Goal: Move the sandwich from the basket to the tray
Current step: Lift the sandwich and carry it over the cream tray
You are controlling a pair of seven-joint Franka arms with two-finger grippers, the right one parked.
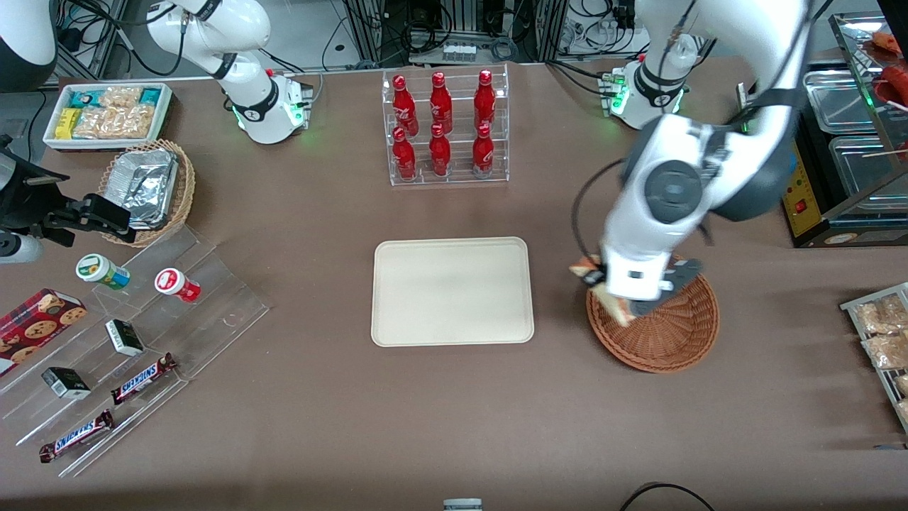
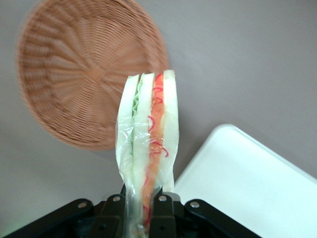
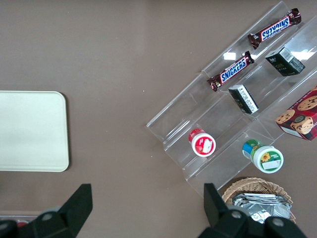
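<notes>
Lifted clear in the gripper (image 2: pixel 141 208), pinched by one end: sandwich (image 2: pixel 147 139), above the basket (image 1: pixel 667 333) rim at its 9 o'clock; next, across to the tray (image 1: pixel 452 292) and down.

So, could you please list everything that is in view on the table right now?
sandwich: 1, white with red-orange and green layers, held in the gripper above the basket's edge
basket: 1, reddish-brown wicker, toward the working arm's end, beside the tray
tray: 1, cream-white, mid-table
bottles: 6, red, in a clear rack
foil containers: silver, in a pale wicker basket
snack bin: 1, white, toward the parked arm's end
Snickers bars: 2, brown, on clear steps
cookie box: 1, red, beside the steps
gripper: 1, black, shut on the sandwich
</notes>
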